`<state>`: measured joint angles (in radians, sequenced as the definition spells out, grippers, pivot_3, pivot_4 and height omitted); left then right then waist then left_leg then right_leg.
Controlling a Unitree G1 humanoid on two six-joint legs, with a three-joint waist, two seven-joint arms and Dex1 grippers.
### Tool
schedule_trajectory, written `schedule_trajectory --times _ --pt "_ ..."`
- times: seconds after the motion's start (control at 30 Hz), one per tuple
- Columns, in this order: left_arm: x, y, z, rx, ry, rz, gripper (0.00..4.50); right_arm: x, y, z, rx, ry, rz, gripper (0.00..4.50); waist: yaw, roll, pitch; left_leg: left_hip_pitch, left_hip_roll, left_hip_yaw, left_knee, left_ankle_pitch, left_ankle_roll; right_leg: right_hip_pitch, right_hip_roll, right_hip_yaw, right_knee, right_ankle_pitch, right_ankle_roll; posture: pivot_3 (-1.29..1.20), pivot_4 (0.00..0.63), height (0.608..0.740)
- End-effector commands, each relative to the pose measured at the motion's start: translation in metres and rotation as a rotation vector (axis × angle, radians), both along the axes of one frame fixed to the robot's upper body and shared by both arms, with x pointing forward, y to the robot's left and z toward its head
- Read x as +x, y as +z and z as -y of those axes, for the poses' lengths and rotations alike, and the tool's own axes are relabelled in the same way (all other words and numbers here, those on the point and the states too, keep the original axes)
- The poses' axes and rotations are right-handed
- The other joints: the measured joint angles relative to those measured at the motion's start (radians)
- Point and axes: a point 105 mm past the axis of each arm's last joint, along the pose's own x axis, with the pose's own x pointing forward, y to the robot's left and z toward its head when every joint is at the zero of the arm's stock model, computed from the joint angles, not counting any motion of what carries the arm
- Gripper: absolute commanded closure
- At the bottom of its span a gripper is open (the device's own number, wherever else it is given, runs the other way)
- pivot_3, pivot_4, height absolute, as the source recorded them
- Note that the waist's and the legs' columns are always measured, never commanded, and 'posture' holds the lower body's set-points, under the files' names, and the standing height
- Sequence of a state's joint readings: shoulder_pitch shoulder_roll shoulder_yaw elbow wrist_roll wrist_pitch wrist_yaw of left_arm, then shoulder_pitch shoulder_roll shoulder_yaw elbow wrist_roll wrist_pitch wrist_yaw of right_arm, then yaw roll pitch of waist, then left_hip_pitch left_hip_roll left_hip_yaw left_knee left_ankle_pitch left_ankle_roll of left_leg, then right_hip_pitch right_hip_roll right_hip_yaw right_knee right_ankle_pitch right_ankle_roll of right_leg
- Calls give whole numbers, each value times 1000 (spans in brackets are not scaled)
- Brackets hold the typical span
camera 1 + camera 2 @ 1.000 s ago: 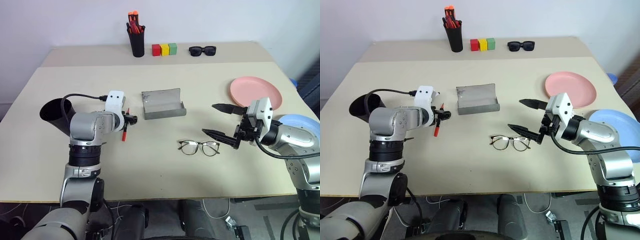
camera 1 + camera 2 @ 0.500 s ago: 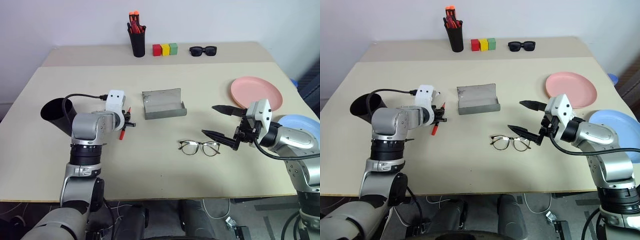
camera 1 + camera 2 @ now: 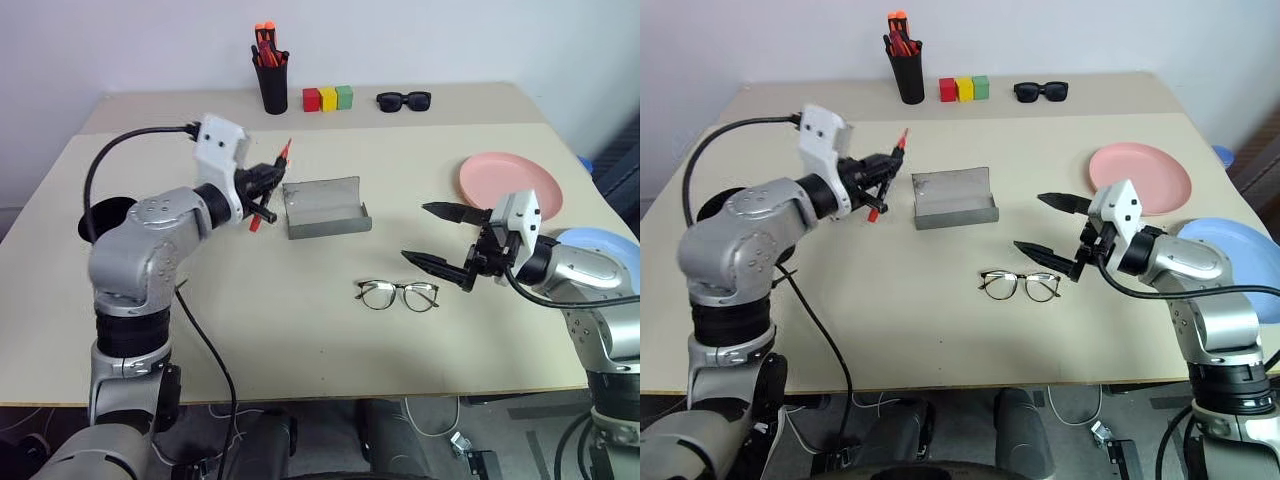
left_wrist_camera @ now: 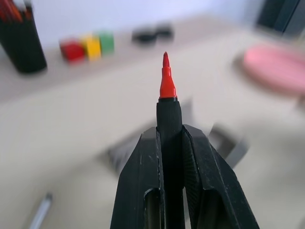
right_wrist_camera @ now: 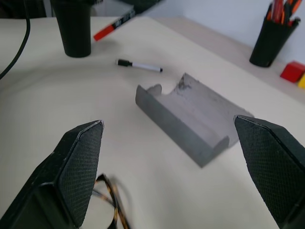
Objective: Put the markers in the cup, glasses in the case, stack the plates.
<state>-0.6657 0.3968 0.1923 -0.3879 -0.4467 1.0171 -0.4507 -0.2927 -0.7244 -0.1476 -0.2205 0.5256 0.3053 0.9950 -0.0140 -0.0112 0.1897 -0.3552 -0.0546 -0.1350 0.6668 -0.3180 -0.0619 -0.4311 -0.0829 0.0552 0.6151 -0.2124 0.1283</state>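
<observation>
Clenched on the red marker (image 3: 268, 187), the left gripper (image 3: 262, 186) has its jaws pressed against the pen's dark barrel, and the pointed red tip sticks out beyond them; the pen is held in the air, tilted, just beside the case (image 3: 326, 208). The right gripper (image 3: 436, 237) hangs with its jaws spread wide and nothing between them, near the glasses (image 3: 398, 295), which lie folded on the desk (image 3: 320, 340) toward its near edge. The case is a grey metallic trough, lid open, in the middle of the desk. A slim white marker (image 5: 140, 65) with a black cap lies flat on the desk between the case and the cup (image 3: 104, 217), a black tapered plastic cup at the left edge. A smooth round pink plate (image 3: 510, 183) and a light blue plate (image 3: 610, 248) sit at the right edge.
</observation>
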Motion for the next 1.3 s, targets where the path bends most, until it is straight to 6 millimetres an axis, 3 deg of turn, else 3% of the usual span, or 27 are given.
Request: schedule_trajectory --times 0.03,0.2,0.43,0.7,0.93,1.3 --pt "-16 32 -26 -88 33 148 4473 -2 16 0 29 20 54 0 0 0 0 0 0 0 0 0 0 0 0 0 0 0 0 0 150 740" --pt "-27 60 -75 -113 137 291 4473 -2 21 -1 28 37 65 0 -1 0 0 0 0 0 0 0 0 0 0 0 0 0 0 0 150 740" --pt "-44 81 -134 -201 210 422 4473 -4 23 -7 27 61 62 0 2 0 0 0 0 0 0 0 0 0 0 0 0 0 0 0 150 740" --pt "-49 54 -198 -236 368 399 4473 -13 26 -14 28 99 63 0 -2 0 0 0 0 0 0 -1 1 0 0 0 0 0 0 0 150 740" --pt "-38 35 -213 -178 440 430 4473 -16 27 -18 30 113 56 0 3 -1 0 0 0 0 0 -1 1 0 0 -1 0 0 0 0 150 740" --pt "-29 4 -207 -146 434 436 4473 -17 26 -15 20 108 56 0 -2 -1 0 0 1 0 0 -1 1 0 0 -1 0 0 0 0 150 740"
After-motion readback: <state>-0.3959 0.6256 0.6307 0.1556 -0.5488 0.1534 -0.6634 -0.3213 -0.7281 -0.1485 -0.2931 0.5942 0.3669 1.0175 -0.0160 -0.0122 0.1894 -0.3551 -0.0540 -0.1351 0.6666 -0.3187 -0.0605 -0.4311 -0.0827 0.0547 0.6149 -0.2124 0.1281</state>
